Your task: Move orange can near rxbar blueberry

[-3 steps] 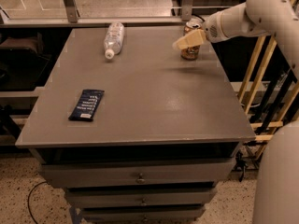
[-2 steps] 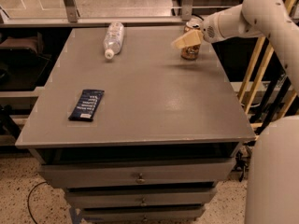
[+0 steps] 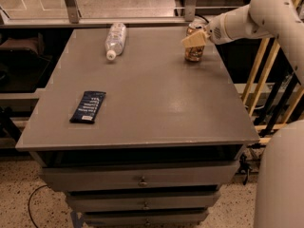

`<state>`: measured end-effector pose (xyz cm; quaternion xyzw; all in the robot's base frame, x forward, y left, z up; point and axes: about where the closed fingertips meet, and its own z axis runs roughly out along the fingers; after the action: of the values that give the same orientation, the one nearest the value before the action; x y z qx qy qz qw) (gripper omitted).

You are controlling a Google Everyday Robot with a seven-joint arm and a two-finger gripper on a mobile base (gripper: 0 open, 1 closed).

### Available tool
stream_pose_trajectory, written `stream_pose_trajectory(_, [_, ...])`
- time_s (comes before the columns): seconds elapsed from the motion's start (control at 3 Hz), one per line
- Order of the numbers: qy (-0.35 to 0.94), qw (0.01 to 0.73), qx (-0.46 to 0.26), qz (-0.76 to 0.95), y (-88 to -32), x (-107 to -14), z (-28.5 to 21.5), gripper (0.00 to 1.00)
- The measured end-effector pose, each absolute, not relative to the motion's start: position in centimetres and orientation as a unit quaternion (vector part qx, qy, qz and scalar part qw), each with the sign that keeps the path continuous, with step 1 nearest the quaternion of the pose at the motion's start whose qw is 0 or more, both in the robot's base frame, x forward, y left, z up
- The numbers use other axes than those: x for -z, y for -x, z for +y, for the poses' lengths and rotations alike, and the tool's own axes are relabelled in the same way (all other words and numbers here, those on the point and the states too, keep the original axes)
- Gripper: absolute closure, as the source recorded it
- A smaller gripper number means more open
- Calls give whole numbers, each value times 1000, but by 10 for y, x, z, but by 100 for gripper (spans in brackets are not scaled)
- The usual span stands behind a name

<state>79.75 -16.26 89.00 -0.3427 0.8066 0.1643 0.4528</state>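
The orange can [image 3: 194, 52] stands upright at the far right of the grey table [image 3: 156, 108]. My gripper [image 3: 194, 35] reaches in from the right and sits at the can's upper part, covering some of its top. The can's base rests on the table. The rxbar blueberry [image 3: 88, 106], a flat dark blue wrapper with white text, lies near the table's front left, far from the can.
A clear plastic bottle [image 3: 115, 40] lies on its side at the table's far left-centre. Drawers [image 3: 142, 180] sit under the tabletop. Wooden slats [image 3: 266, 80] and a dark gap lie past the table's right edge. The robot's white body [image 3: 282, 179] fills the lower right.
The arm has shifted slightly at the can. The can stays upright in about the same spot; the bar and bottle have not moved.
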Motion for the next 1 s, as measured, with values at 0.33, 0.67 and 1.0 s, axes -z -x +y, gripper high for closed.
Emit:
stream_pose_trajectory(0.33, [355, 445, -151, 809, -782, -902, -167, 82])
stream_pose_trajectory(0.67, [355, 444, -153, 808, -784, -899, -164, 100])
stream_pose_trajectory(1.0, [355, 444, -154, 808, -784, -899, -163, 100])
